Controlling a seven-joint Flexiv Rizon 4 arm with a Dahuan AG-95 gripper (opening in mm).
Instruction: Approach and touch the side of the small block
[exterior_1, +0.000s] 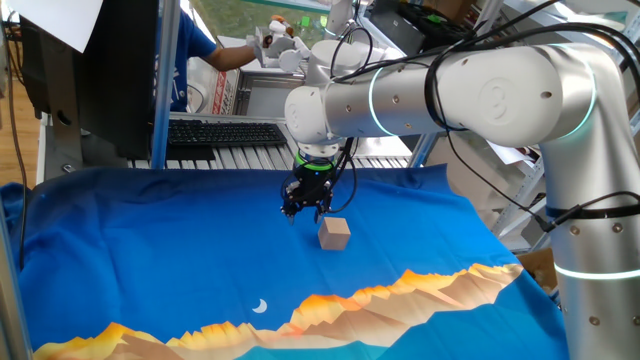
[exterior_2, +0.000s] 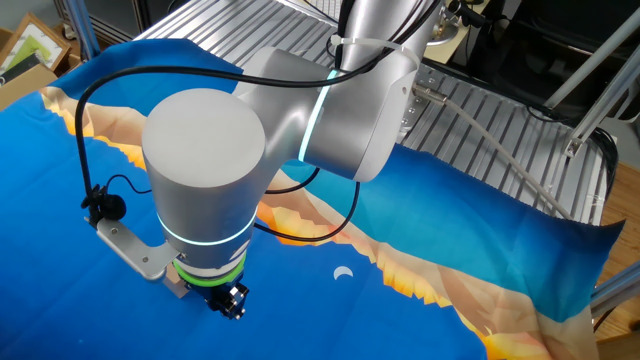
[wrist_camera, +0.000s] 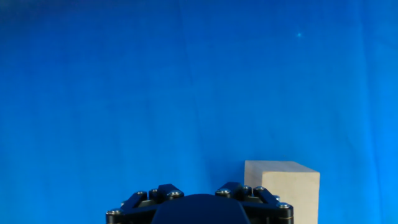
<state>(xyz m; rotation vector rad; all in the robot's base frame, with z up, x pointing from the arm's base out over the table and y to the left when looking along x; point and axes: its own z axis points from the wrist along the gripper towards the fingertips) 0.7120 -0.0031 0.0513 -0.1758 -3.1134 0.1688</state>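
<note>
The small block is a plain light tan cube on the blue cloth. My gripper hangs just to its left and slightly behind it, with a narrow gap between them and its tips close to the cloth. In the hand view the block sits at the lower right, beside the gripper's dark body. The jaws look open with nothing between them. In the other fixed view the gripper shows under the big wrist joint, and the block is mostly hidden behind the arm.
The blue cloth with an orange mountain print covers the table. A keyboard and a metal roller rack lie behind it. A person's arm is at the back. The robot's arm spans the right side.
</note>
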